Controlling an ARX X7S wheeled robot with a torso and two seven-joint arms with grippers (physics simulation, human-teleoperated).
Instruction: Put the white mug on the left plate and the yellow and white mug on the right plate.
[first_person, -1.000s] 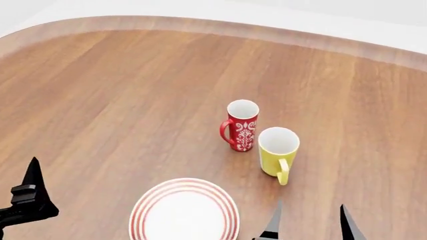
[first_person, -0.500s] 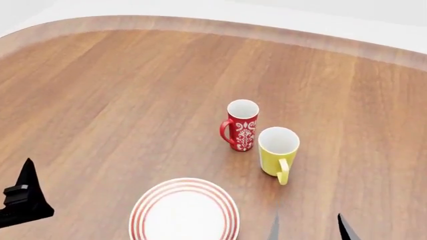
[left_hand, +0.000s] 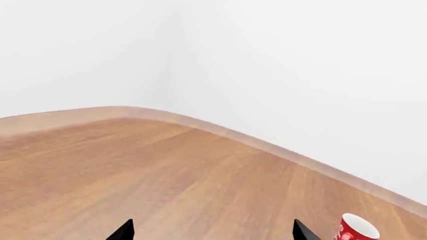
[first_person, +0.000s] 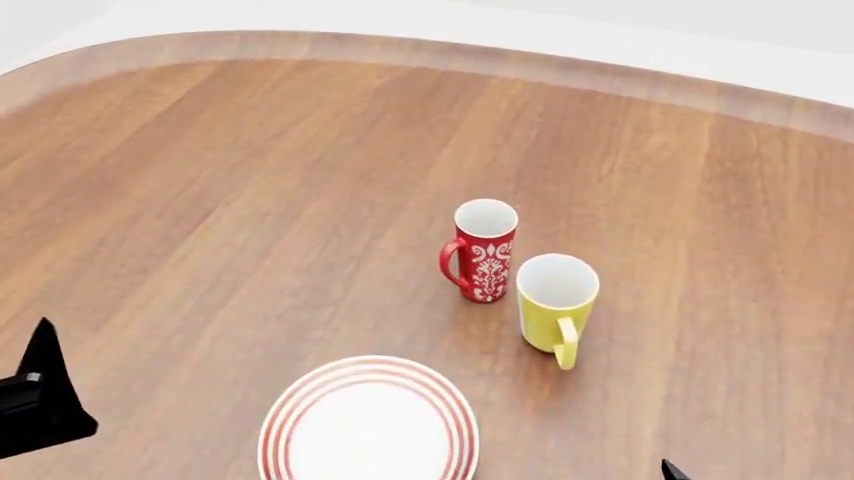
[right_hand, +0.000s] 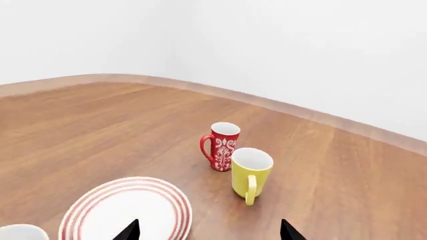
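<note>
The yellow and white mug (first_person: 557, 306) stands upright on the table, its handle toward me, also seen as the yellow and white mug (right_hand: 251, 171). A red-ringed plate (first_person: 287, 415), the same plate (right_hand: 175, 212), lies empty near the front; I cannot tell whether it is the left or the right plate. A white rounded edge (right_hand: 20, 233) shows beside it, perhaps the white mug. My left gripper (left_hand: 212, 236) is open over bare wood, one finger (first_person: 43, 395) showing at the lower left. My right gripper (right_hand: 210, 235) is open, short of the yellow mug, holding nothing.
A red mug with a white floral pattern (first_person: 483, 250) stands close behind and left of the yellow mug, a small gap between them. The wooden table (first_person: 240, 200) has a curved far edge with a white wall behind.
Both grippers have drawn back toward me; the right one has almost left the head view and the left has shifted slightly to the left. The mugs and the plate have not moved.
</note>
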